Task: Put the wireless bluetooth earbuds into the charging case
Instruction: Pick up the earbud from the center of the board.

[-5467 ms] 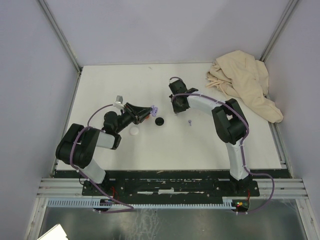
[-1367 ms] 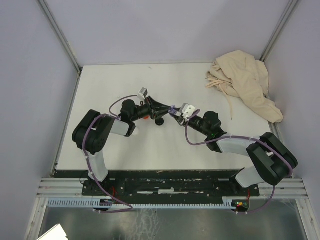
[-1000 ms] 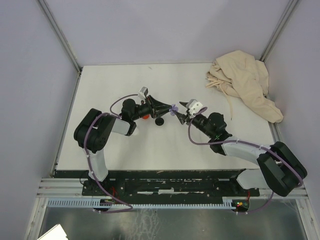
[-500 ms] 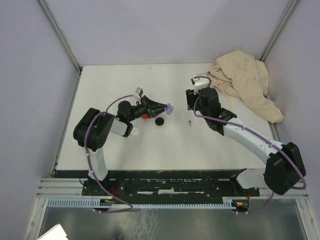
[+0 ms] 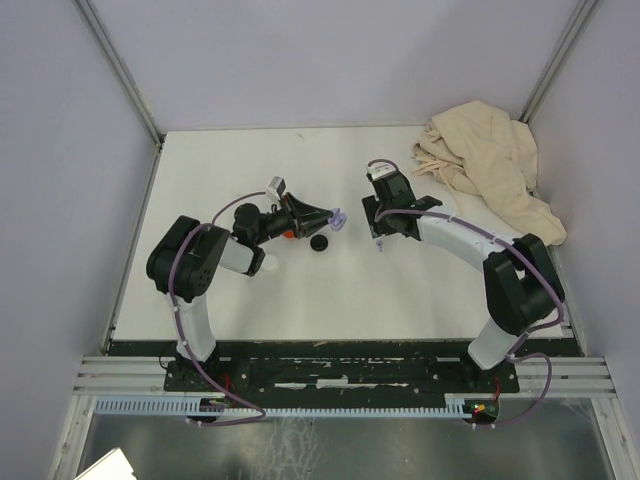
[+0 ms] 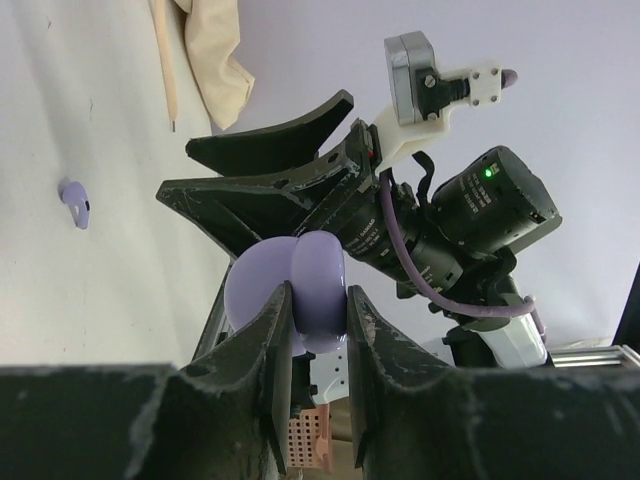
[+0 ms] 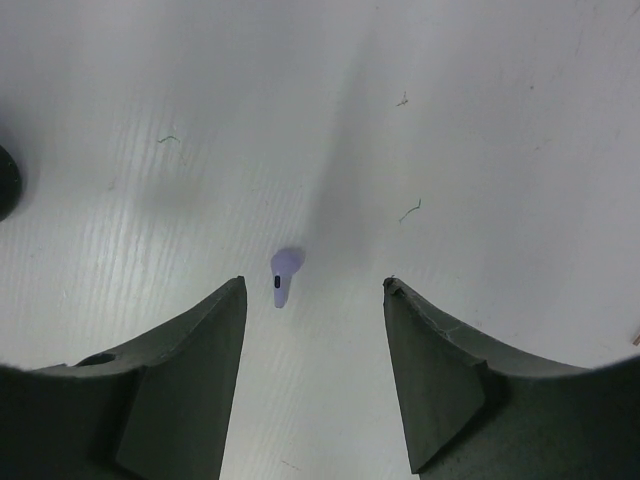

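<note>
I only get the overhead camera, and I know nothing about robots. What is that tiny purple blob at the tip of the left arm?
Observer: The left wrist view shows it up close. It is a rounded lavender charging case, pinched between the left fingers.
Operator: And the right arm, has it grabbed anything?
Observer: No. In the right wrist view the right fingers are spread apart, and a lavender earbud lies on the table in the gap between them, touching neither.
Operator: From up here that bud is just a speck. Any detail on it?
Observer: Yes, it has a small dark mark on its stem.
</note>
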Robot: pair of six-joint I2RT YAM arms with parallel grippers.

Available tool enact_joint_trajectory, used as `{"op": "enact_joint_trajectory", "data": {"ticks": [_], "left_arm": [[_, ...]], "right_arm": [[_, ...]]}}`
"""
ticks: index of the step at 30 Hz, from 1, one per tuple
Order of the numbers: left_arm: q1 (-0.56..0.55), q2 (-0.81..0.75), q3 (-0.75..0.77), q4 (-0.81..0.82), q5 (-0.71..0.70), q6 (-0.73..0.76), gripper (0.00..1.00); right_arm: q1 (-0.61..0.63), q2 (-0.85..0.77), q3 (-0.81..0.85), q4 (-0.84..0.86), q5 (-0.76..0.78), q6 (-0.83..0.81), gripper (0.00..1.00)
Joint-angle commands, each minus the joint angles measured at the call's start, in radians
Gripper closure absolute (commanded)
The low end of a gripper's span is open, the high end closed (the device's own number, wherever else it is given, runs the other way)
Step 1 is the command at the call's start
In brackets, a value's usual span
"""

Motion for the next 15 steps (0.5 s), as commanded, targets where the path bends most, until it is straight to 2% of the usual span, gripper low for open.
{"op": "enact_joint_trajectory", "data": {"ticks": [1, 7, 15], "left_arm": [[0.005, -0.007, -0.012, 0.064, 0.008, -0.011, 0.97], [0.005, -0.054, -0.019, 0.002, 0.014, 0.039, 0.97], [0.005, -0.077, -0.034, 0.003, 0.024, 0.049, 0.97]], "right_arm": [[-0.013, 0.041, 0.086, -0.047, -0.05, 0.012, 0.35], [-0.022, 0.134, 0.156, -0.105, -0.073, 0.017, 0.35], [-0.025, 0.196, 0.183, -0.133, -0.11, 0.012, 0.37]]}}
